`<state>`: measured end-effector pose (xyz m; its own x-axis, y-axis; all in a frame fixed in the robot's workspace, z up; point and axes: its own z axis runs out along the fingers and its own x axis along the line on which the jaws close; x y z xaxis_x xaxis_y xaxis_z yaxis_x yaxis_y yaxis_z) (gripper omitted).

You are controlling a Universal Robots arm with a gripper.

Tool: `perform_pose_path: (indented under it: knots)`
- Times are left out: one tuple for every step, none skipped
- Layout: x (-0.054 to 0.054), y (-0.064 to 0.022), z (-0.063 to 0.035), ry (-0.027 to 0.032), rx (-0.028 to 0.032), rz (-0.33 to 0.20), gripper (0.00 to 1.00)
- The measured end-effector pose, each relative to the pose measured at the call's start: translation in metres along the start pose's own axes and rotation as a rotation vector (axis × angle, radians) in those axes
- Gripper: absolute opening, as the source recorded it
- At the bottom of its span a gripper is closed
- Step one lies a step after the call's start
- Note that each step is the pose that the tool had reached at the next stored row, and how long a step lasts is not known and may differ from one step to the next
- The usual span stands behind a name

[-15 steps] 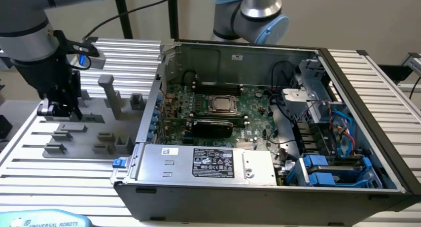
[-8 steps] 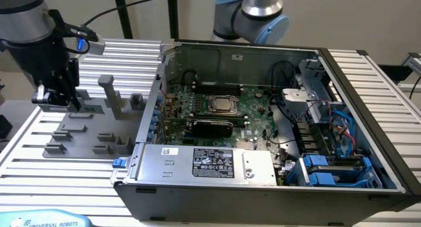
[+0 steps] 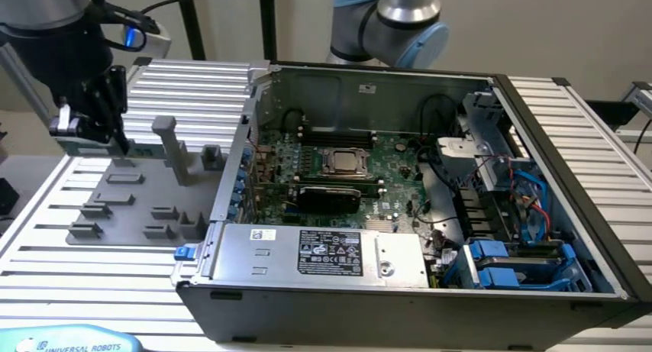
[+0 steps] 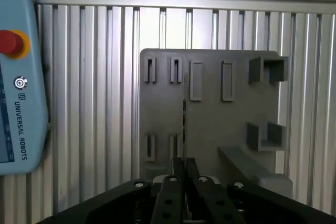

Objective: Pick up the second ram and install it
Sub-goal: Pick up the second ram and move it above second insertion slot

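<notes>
In the wrist view the second ram [image 4: 184, 124] shows edge-on as a thin dark strip over the grey fixture plate [image 4: 215, 124]. My gripper [image 4: 184, 169] is shut around its middle, fingers pressed to both faces. Whether the stick still rests in the plate's slots I cannot tell. In the exterior view my gripper [image 3: 114, 140] hangs low over the far end of the fixture plate [image 3: 133, 211], on the exterior view's left. The open computer case [image 3: 408, 291] lies to the right, with its green motherboard [image 3: 382, 157] facing up.
Grey blocks and an upright post [image 3: 168, 150] stand on the fixture plate. A blue teach pendant [image 4: 18, 77] lies beside the plate on the ribbed aluminium table [image 3: 61, 253]. A second arm's base [image 3: 398, 24] stands behind the case. Cables and blue drive bays fill the case's right side.
</notes>
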<state>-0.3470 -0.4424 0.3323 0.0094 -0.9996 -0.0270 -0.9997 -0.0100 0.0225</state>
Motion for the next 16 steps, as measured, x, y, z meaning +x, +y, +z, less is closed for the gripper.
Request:
perform_pose_path:
  knots:
    - [0.0,-0.0034,-0.0046,0.0,0.0,0.0,0.14]
    - [0.0,-0.007,-0.0092,0.0001,-0.0002,0.0,0.14]
    - [0.0,-0.0113,-0.014,0.0,-0.0003,0.0,0.14]
    - [0.0,-0.0157,-0.0186,-0.0002,-0.0003,0.0,0.14]
    - [0.0,-0.0201,-0.0232,-0.0003,-0.0007,0.0,0.14]
    - [0.0,-0.0246,-0.0279,-0.0009,-0.0008,0.0,0.14]
    - [0.0,-0.029,-0.0325,-0.0016,-0.0009,0.0,0.14]
    - [0.0,-0.0334,-0.0372,-0.0022,-0.0014,0.0,0.14]
    - [0.0,-0.0378,-0.0417,-0.0031,-0.0015,0.0,0.14]
    - [0.0,-0.0422,-0.0463,-0.0038,-0.0017,0.0,0.14]
    - [0.0,-0.047,-0.0514,-0.0044,-0.0023,0.0,0.14]
    - [0.0,-0.0514,-0.0559,-0.0052,-0.0024,0.0,0.14]
    - [0.0,-0.0557,-0.0605,-0.0058,-0.0028,0.0,0.14]
    - [0.0,-0.0602,-0.0651,-0.0064,-0.0032,0.0,0.14]
    - [0.0,-0.0645,-0.0697,-0.0071,-0.0035,0.0,0.14]
    - [0.0,-0.069,-0.0743,-0.0077,-0.0039,0.0,0.14]
